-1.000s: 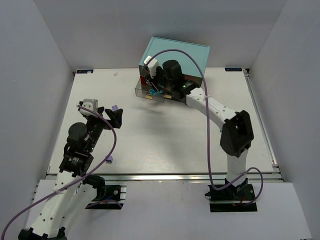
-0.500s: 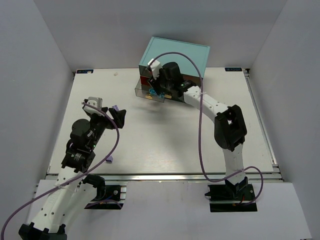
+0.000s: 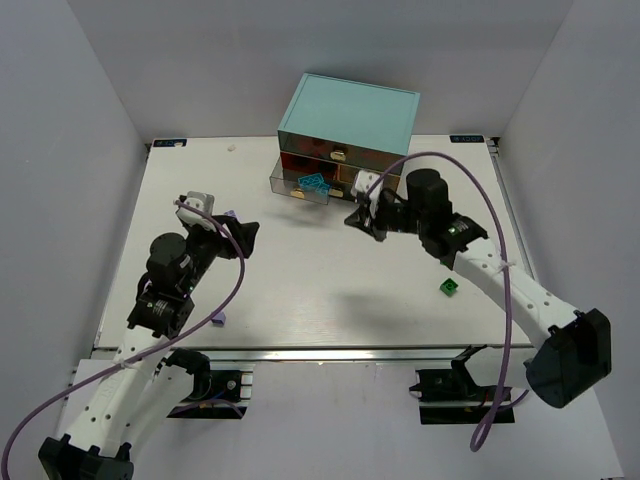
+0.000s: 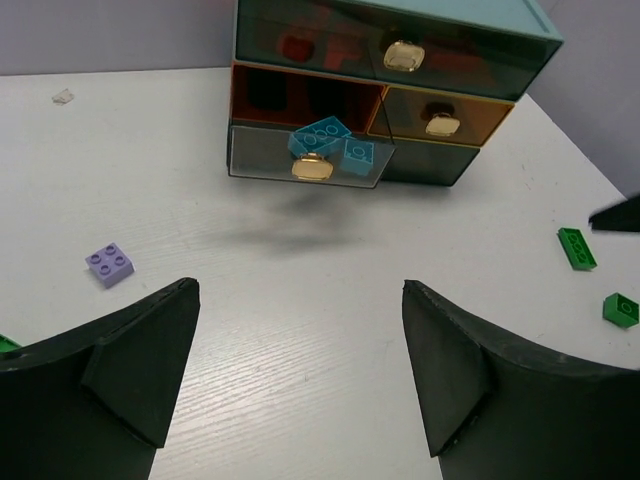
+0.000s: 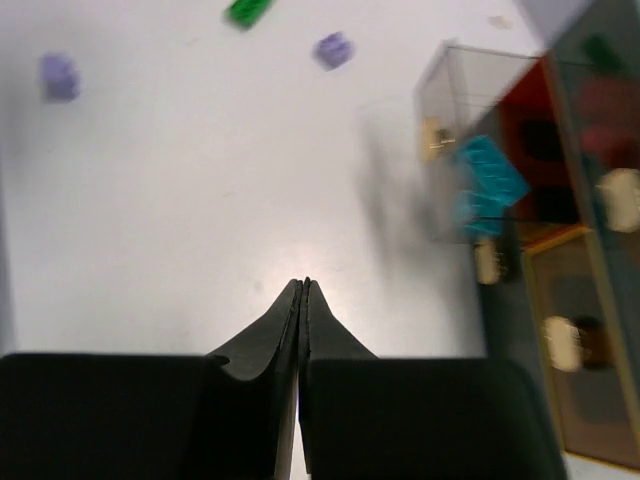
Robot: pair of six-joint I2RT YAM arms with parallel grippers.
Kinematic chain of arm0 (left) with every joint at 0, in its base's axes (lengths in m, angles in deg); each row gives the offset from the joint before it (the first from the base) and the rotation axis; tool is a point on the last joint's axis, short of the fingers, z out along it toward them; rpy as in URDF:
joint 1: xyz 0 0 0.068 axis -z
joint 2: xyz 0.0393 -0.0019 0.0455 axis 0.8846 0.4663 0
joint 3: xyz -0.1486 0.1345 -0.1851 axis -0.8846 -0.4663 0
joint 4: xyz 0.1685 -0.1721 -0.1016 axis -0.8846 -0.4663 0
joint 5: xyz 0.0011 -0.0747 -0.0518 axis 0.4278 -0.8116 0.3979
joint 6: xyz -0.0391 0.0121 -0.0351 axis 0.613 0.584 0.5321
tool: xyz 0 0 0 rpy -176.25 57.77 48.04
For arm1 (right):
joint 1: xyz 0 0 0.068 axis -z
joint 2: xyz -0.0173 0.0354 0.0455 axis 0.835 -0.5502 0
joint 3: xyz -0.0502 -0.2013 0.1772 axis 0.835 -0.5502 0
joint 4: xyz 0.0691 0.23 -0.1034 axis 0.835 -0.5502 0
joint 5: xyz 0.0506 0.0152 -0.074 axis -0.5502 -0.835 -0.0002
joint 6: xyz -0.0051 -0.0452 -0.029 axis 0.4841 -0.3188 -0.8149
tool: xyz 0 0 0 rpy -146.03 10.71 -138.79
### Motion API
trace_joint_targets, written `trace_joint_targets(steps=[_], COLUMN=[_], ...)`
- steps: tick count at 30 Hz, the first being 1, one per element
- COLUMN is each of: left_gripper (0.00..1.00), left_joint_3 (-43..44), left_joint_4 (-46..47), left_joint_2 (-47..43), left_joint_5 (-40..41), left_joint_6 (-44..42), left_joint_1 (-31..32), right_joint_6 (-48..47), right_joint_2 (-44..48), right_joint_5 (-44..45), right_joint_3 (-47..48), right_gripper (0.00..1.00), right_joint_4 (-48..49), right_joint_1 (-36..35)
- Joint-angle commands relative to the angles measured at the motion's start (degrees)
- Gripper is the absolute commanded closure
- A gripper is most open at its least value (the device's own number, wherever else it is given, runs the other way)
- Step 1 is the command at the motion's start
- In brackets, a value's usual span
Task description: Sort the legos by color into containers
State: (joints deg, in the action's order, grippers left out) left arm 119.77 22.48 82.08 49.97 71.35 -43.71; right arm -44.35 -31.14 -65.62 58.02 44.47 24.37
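Observation:
The light-teal cabinet (image 3: pixel 348 115) stands at the back, its lower left drawer (image 3: pixel 300 185) pulled out with teal legos (image 4: pixel 325 140) lying in it. My right gripper (image 3: pixel 358 220) hovers over the table in front of the cabinet, shut and empty (image 5: pixel 303 287). My left gripper (image 3: pixel 243 236) is open and empty (image 4: pixel 300 370) above bare table. A lavender lego (image 4: pixel 111 265) lies to its back left. Two green legos (image 4: pixel 577 248) (image 4: pixel 621 309) lie to the right. In the top view one green lego (image 3: pixel 449 288) sits under the right forearm.
Another lavender lego (image 3: pixel 219 320) lies near the table's front edge on the left. The right wrist view shows two blurred lavender legos (image 5: pixel 333 49) (image 5: pixel 58 76) and a green one (image 5: pixel 247 10). The other drawers (image 4: pixel 440 118) are closed. White walls surround the table.
My right gripper has pulled back from the open drawer towards the table's middle and shut empty; the teal legos stay in the drawer. The left gripper has edged slightly right.

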Motion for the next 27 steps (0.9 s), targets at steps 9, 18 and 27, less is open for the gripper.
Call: trace_joint_targets(steps=[9, 18, 27], left_gripper=[0.07, 0.18, 0.34], left_joint_3=[-6.5, -7.9, 2.9], left_joint_4=[6.0, 14.1, 7.0], left_joint_2=[2.5, 12.0, 32.0], left_joint_5=[-2.0, -3.9, 9.5], left_joint_6=[-2.4, 11.7, 24.9], left_joint_1=[-0.2, 0.3, 2.1], right_joint_6=[-17.4, -13.5, -10.8], right_joint_2=[-3.5, 1.1, 0.4], right_joint_5=[-8.7, -6.4, -1.9], right_joint_3=[-2.0, -5.0, -6.0], right_gripper=[1.0, 1.0, 1.0], right_joint_4=[-12.6, -6.6, -3.6], right_joint_1=[-0.7, -0.4, 1.9])
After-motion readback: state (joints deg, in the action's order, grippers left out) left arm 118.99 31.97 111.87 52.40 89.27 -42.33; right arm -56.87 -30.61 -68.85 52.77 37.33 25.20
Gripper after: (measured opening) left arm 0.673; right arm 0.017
